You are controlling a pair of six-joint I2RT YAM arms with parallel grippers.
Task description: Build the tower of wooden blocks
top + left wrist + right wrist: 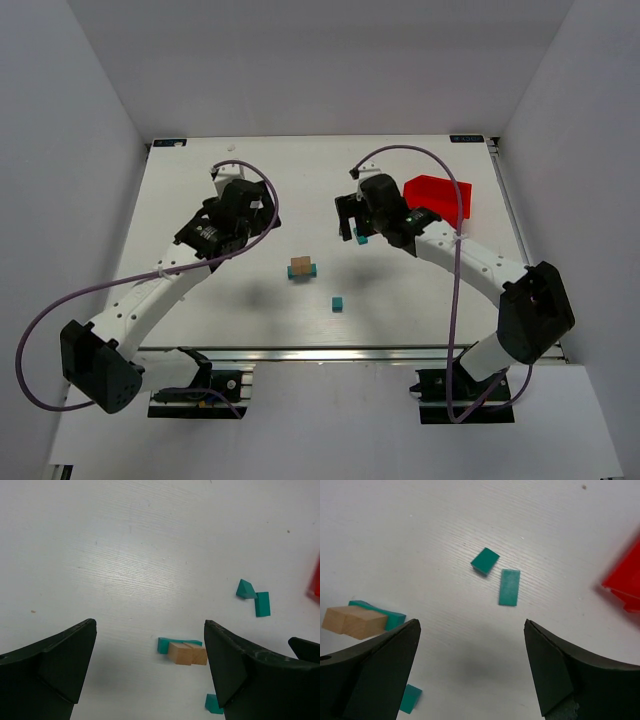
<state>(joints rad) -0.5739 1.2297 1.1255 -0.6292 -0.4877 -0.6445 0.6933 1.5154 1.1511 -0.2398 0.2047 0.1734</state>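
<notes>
Just ahead of the left jaws sits the wood block tower (186,652), tan atop teal. Left jaws and right jaws both stand apart, empty; loose teal blocks (509,587) lie before the right jaws. Probably light, hard, tippy: pinch opposite flat sides.

A lab test cell: blank white walls (90,110) box in a table (250,190) edged with aluminium rail (330,354)
</notes>
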